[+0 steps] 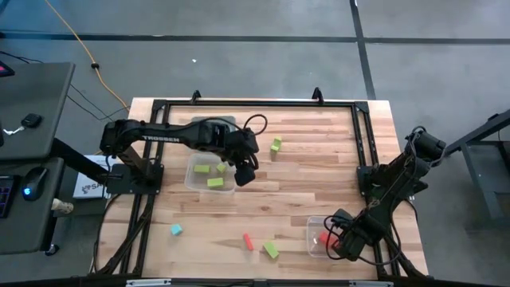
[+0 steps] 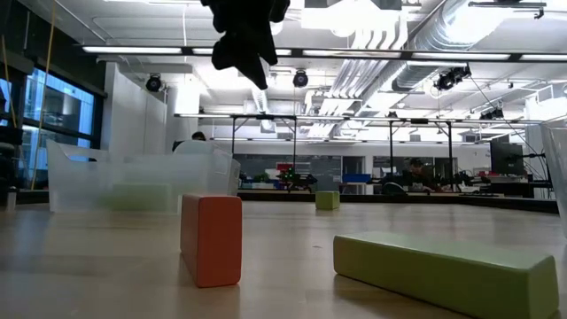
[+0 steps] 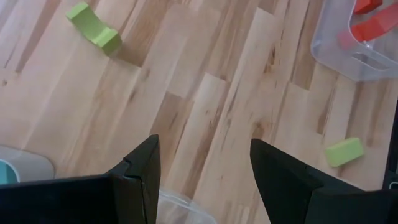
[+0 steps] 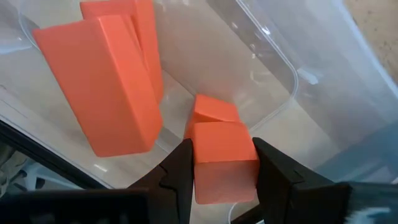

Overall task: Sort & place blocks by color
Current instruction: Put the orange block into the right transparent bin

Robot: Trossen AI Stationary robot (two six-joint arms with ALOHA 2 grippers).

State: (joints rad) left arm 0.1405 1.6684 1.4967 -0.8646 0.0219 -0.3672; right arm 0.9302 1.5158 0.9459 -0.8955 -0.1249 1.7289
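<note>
We see the right tool [image 4: 221, 168] clamped on a red-orange block [image 4: 225, 168], its two dark fingers pressed against the block's sides, down inside a clear bin [image 1: 316, 239] at the near right of the tabletop [image 1: 311, 175]. In the right wrist view, two more red-orange blocks [image 4: 106, 81] lean together against that bin's wall, and another red-orange piece sits just behind the held one.

The left tool [image 1: 243, 174] hangs above the tabletop near its middle, over the right edge of a second clear bin [image 1: 195, 177]. Its fingers [image 3: 140, 171] stand apart with nothing between them; we see bare wood and the rim of a clear bin in the gap. Inside that second bin lie three lime green blocks [image 1: 215, 182].

Further out, a lime green block [image 1: 276, 145] lies on the tabletop to the right of the left tool and a little farther away. Toward the near edge we see a lime green bar [image 1: 271, 249] and, just left of it, a small red-orange bar [image 1: 248, 241]. Well to the left of those sits a cyan-blue cube [image 1: 176, 229], alone on the wood. In the low view the red-orange bar [image 2: 211, 239] stands upright and the lime green bar [image 2: 447, 270] lies flat beside it, apart from it.
</note>
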